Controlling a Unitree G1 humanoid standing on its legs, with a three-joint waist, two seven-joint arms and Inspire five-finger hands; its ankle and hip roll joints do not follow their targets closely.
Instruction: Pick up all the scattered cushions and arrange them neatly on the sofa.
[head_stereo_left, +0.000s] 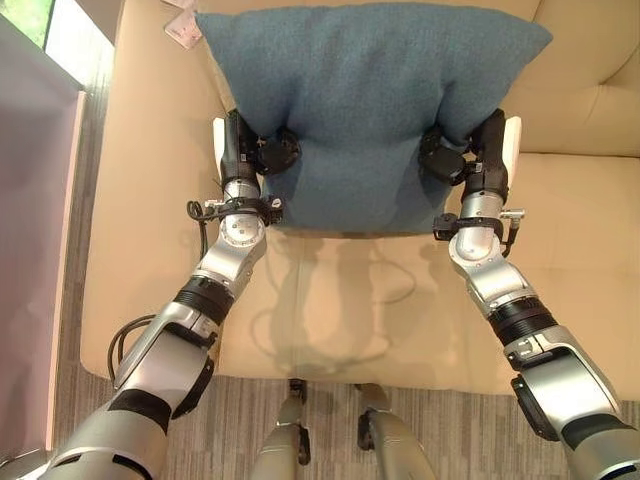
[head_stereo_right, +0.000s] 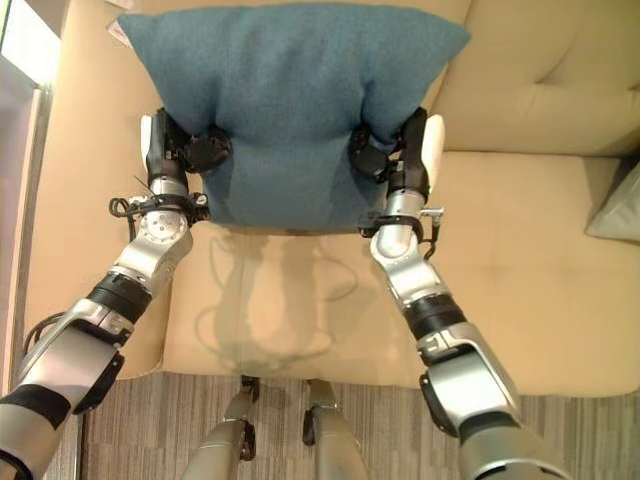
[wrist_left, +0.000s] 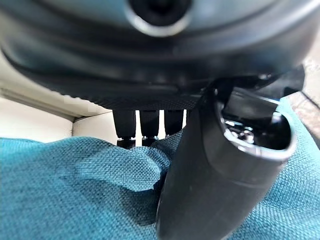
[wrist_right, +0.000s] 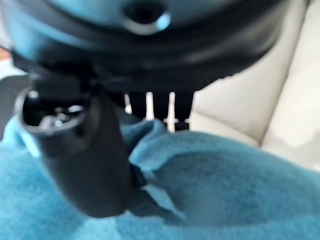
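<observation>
Cushion (head_stereo_left: 365, 110) work is midway: we pinch the teal cushion at its left and right sides, left hand (head_stereo_left: 262, 155) and right hand (head_stereo_left: 462, 158) both clenched on fabric, holding it over the beige sofa (head_stereo_left: 150, 200), not yet set down.

Teal cushion (head_stereo_left: 365, 110) of coarse matt woven cloth, beige sofa (head_stereo_left: 560, 280) smooth matt upholstery, grey carpet (head_stereo_left: 330, 410) ribbed

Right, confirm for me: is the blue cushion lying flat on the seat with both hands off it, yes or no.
No: the blue cushion is pinched on either side by the left hand and the right hand over the beige sofa.
</observation>
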